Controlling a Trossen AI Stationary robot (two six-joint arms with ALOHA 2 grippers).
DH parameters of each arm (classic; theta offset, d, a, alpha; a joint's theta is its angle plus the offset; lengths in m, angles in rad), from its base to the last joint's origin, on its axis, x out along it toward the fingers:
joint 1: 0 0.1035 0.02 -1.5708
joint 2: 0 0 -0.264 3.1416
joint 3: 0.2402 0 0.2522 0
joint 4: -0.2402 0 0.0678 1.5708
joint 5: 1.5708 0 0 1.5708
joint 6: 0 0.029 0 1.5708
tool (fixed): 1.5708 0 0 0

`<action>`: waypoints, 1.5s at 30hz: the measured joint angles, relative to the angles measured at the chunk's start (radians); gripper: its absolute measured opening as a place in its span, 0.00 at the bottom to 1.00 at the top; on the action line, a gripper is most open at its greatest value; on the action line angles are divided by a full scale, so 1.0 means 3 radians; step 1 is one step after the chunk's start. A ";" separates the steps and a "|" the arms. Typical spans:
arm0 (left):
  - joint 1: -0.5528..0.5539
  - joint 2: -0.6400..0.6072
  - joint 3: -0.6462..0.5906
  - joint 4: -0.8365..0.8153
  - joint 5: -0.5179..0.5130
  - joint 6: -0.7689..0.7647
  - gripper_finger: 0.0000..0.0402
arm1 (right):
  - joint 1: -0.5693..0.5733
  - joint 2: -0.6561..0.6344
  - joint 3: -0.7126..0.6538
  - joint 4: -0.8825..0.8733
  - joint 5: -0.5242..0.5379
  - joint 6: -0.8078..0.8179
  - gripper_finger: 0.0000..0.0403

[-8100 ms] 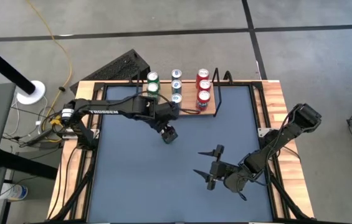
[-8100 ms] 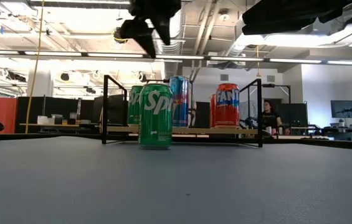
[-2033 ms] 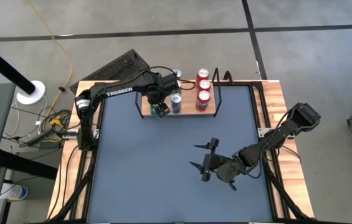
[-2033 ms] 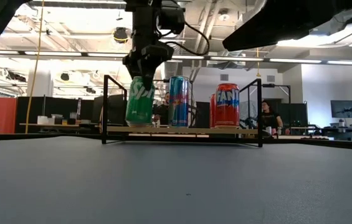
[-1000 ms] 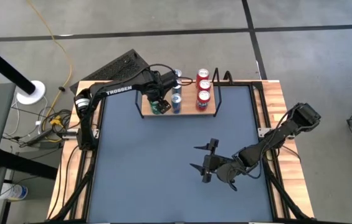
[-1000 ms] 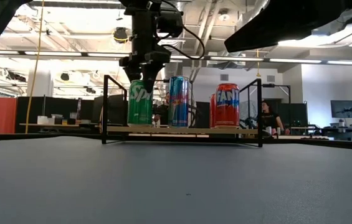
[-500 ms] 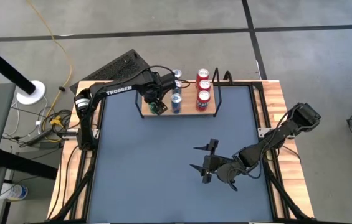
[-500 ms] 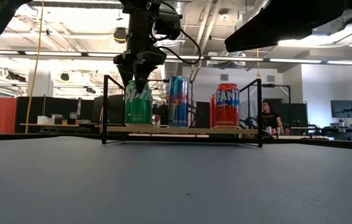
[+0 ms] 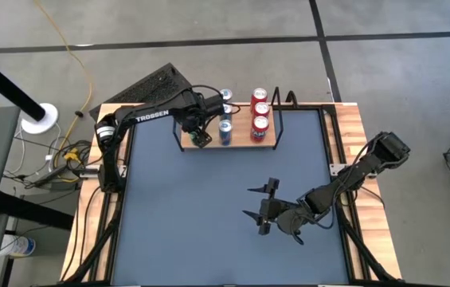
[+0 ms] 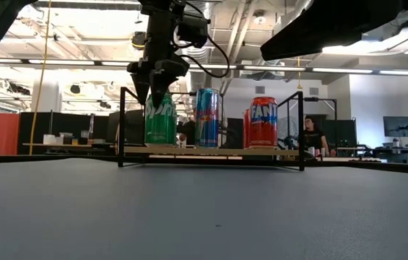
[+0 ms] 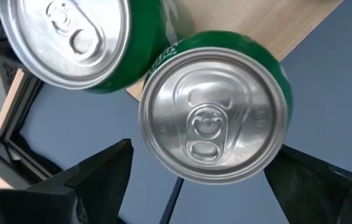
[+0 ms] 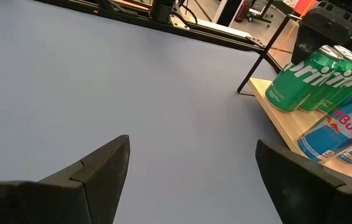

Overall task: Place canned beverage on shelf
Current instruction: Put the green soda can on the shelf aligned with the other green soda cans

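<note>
Green Sprite can (image 10: 160,118) beside Red Bull can (image 10: 208,118) on shelf (image 10: 211,151)

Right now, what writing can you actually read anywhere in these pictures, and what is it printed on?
"TROSSEN": on the left arm.
"Sp": partial, on the green can at the shelf's front edge.
"FAN": partial, on the red can.
"Red Bull": on the blue can.
Smaller print on the cans is too small to read.

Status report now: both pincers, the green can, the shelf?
Left pincer open above green can. Can upright on shelf, front left. Right pincer open, mid-table. Nothing in the way.
</note>
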 joint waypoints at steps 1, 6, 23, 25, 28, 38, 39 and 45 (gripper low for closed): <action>0.0000 0.0000 0.0000 -0.0004 -0.0016 -0.0007 0.84 | 0.0000 0.0000 0.0000 0.0000 0.0000 0.0000 0.85; -0.0003 0.0001 0.0000 -0.0031 -0.0022 -0.0087 0.84 | 0.0000 0.0000 0.0000 0.0001 0.0001 0.0000 0.85; -0.0061 0.0001 0.0278 -0.0600 0.0225 -0.0270 0.84 | 0.0000 0.0000 0.0000 0.0003 0.0001 -0.0003 0.85; -0.0089 0.0000 0.0410 -0.0680 0.0156 -0.0351 0.84 | -0.0004 0.0000 0.0000 0.0004 0.0001 -0.0003 0.85; -0.0156 -0.0025 0.0548 -0.0655 0.0116 -0.0401 0.84 | -0.0014 0.0000 0.0000 0.0004 0.0000 -0.0003 0.85; -0.0643 -0.0048 0.0762 -0.0603 0.0113 -0.0207 0.83 | -0.0160 0.0000 0.0000 0.0013 -0.0008 -0.0002 0.85; -0.0694 -0.0048 0.0762 -0.0586 0.0099 -0.0197 0.83 | -0.0180 0.0000 0.0000 0.0017 -0.0009 -0.0001 0.85; -0.0892 -0.0055 0.0760 -0.0298 0.0014 -0.0048 0.68 | -0.0291 0.0000 0.0000 0.0050 -0.0189 0.0000 0.85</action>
